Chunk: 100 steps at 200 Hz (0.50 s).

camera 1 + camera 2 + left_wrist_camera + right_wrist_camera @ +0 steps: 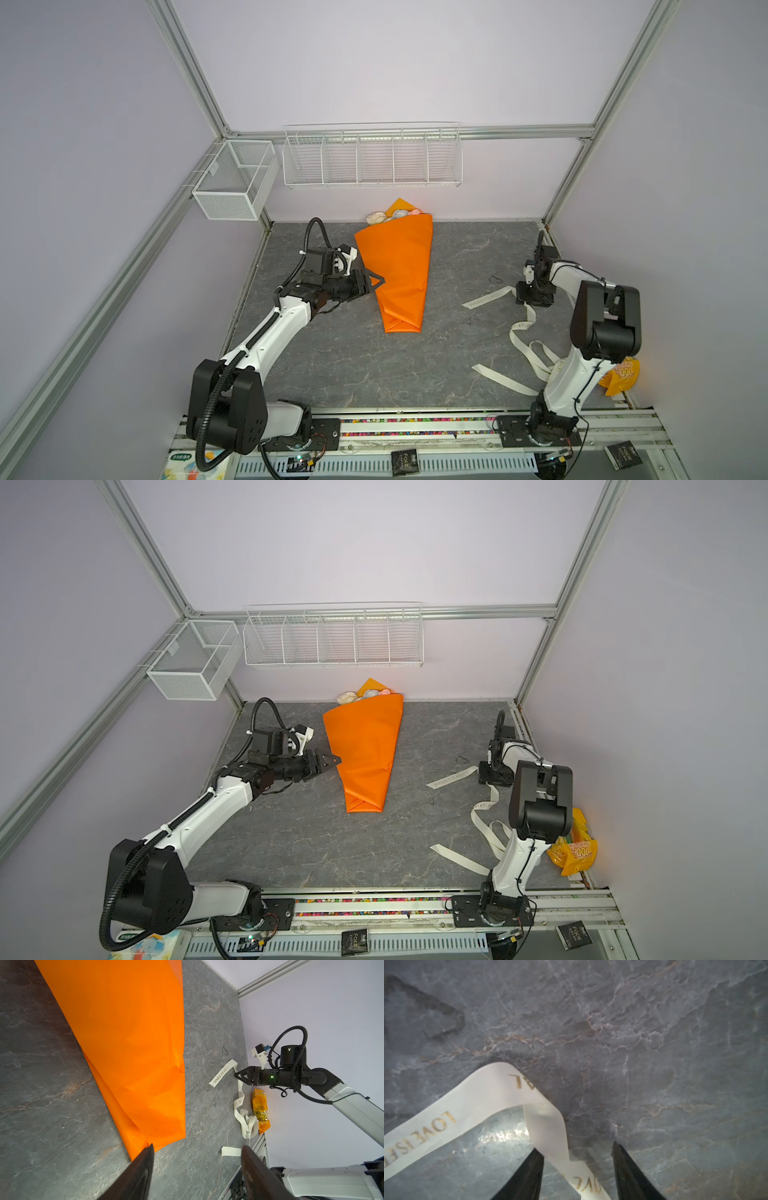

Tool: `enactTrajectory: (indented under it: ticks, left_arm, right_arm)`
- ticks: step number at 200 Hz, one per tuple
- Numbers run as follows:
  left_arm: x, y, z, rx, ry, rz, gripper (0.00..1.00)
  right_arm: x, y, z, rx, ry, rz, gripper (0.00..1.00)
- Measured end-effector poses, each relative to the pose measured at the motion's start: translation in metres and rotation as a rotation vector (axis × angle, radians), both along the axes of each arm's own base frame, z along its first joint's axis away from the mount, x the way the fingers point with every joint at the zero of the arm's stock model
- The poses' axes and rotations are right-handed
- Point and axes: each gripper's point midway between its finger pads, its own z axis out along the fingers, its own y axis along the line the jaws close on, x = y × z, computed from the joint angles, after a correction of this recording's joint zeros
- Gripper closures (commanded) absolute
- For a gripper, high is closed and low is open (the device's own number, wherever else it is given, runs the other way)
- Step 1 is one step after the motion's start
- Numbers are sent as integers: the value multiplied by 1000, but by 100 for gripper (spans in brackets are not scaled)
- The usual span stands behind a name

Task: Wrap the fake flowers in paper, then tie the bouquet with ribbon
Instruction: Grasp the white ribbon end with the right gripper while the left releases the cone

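The bouquet of fake flowers lies wrapped in an orange paper cone near the back wall. Only its pale flower heads show at the cone's wide end; the stems are hidden. My left gripper is open at the cone's left edge, nothing between its fingers. A cream lettered ribbon trails across the right side of the table. My right gripper hangs open over it, and the ribbon runs loose between its fingers.
A white wire rack and a mesh basket hang on the back and left walls. A yellow snack bag lies by the right arm's base. A metal rail borders the front edge.
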Motion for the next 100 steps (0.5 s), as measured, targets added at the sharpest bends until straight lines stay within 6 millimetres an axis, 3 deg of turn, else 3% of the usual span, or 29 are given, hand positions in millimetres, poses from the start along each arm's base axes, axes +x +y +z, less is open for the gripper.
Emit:
enactTrajectory:
  ticks: [22, 42, 71, 84, 100]
  left_arm:
    - [-1, 0, -2, 8, 7, -4, 33]
    - [0, 1, -2, 18, 4, -4, 33]
    - [0, 6, -3, 38, 5, 10, 30]
    - [1, 12, -4, 55, 10, 33, 28]
    - [2, 24, 1, 77, -3, 81, 24]
  right_arm:
    - [10, -2, 0, -6, -4, 13, 78]
    - [12, -4, 1, -18, -5, 14, 91]
    - [10, 3, 11, 7, -16, 7, 93]
    - [13, 15, 35, 38, -71, 9, 93]
    - [19, 40, 89, 81, -208, 35, 93]
